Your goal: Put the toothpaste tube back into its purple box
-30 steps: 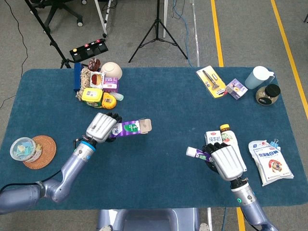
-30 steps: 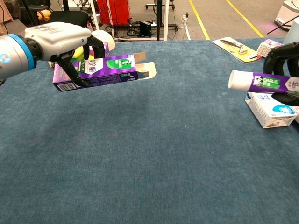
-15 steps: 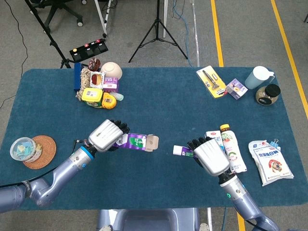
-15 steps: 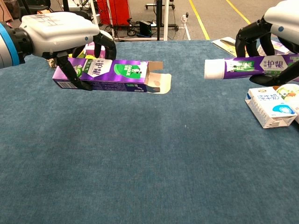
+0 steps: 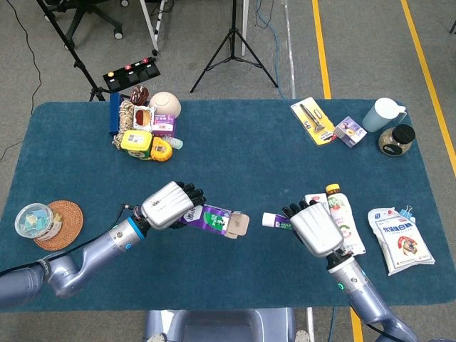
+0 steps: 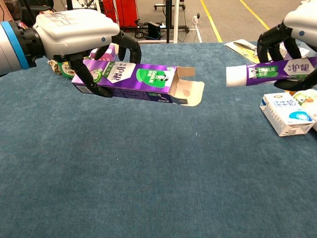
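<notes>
The left hand (image 6: 74, 34) grips the purple box (image 6: 136, 82) around its closed end and holds it clear of the blue table (image 6: 148, 178), the open mouth and its flaps pointing toward the robot's right. Over the last second this hand has carried the box inward from near the pile of groceries (image 5: 146, 128) toward the table's middle, and the box now tilts slightly down at its open end.

The right hand (image 5: 313, 229) is wrapped around the toothpaste tube (image 6: 267, 72), white cap leading toward the box mouth. It has lifted the tube away from the milk carton (image 6: 287, 115) and levelled it.

Cap and box mouth now face each other, near but still apart, with the cap a little above the opening. I judge insertion is next, and it needs the heights matched.
</notes>
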`<state>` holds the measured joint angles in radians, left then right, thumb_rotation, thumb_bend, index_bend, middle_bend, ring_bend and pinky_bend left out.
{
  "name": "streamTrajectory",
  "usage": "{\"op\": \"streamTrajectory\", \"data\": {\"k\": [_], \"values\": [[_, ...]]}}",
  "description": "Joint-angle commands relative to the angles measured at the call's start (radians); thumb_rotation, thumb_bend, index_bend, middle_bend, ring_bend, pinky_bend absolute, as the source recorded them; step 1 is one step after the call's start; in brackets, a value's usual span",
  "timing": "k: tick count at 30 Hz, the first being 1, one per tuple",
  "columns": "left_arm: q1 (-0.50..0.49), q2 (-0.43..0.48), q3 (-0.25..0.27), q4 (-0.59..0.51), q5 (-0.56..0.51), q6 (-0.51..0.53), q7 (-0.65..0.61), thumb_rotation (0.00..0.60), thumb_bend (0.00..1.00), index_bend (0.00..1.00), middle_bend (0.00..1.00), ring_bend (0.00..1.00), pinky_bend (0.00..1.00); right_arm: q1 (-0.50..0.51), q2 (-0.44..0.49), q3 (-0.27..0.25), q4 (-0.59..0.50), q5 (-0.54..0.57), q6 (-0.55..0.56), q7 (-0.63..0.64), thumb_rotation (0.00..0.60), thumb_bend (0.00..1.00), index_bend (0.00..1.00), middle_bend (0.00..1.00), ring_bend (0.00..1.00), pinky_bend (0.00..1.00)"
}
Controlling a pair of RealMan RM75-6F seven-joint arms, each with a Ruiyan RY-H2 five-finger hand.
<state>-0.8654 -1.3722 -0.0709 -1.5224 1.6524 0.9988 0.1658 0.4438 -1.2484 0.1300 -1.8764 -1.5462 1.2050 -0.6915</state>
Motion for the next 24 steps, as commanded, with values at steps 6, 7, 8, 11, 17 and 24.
{"op": "streamTrajectory", "data": {"k": [6,7,8,11,17,24], "values": [[-0.031,-0.052,0.033,0.119,0.095,0.056,-0.129,0.600,0.20,0.46,0.38,0.37,0.58,-0.020,0.019,-0.029,-0.007,-0.040,0.034,0.007,0.600,0.71,0.57,0.64,0.61,0.71],[-0.032,-0.059,0.034,0.128,0.098,0.059,-0.132,0.600,0.20,0.46,0.38,0.37,0.58,-0.023,0.022,-0.032,-0.010,-0.045,0.037,0.007,0.600,0.71,0.57,0.64,0.61,0.71],[-0.032,-0.067,0.035,0.136,0.098,0.061,-0.138,0.600,0.20,0.46,0.38,0.37,0.58,-0.026,0.027,-0.036,-0.015,-0.053,0.043,0.007,0.600,0.71,0.57,0.64,0.61,0.71],[-0.036,-0.088,0.032,0.157,0.094,0.063,-0.146,0.600,0.20,0.47,0.39,0.37,0.59,-0.037,0.037,-0.049,-0.025,-0.075,0.058,0.009,0.600,0.71,0.57,0.64,0.61,0.71],[-0.053,-0.105,0.013,0.154,0.072,0.042,-0.117,0.600,0.20,0.47,0.39,0.37,0.58,-0.051,0.041,-0.067,-0.031,-0.102,0.075,0.021,0.600,0.71,0.57,0.64,0.61,0.71],[-0.068,-0.088,-0.009,0.102,0.026,-0.002,-0.063,0.600,0.20,0.48,0.39,0.37,0.59,-0.046,0.023,-0.069,-0.050,-0.098,0.057,0.031,0.600,0.71,0.57,0.64,0.61,0.71]]}}
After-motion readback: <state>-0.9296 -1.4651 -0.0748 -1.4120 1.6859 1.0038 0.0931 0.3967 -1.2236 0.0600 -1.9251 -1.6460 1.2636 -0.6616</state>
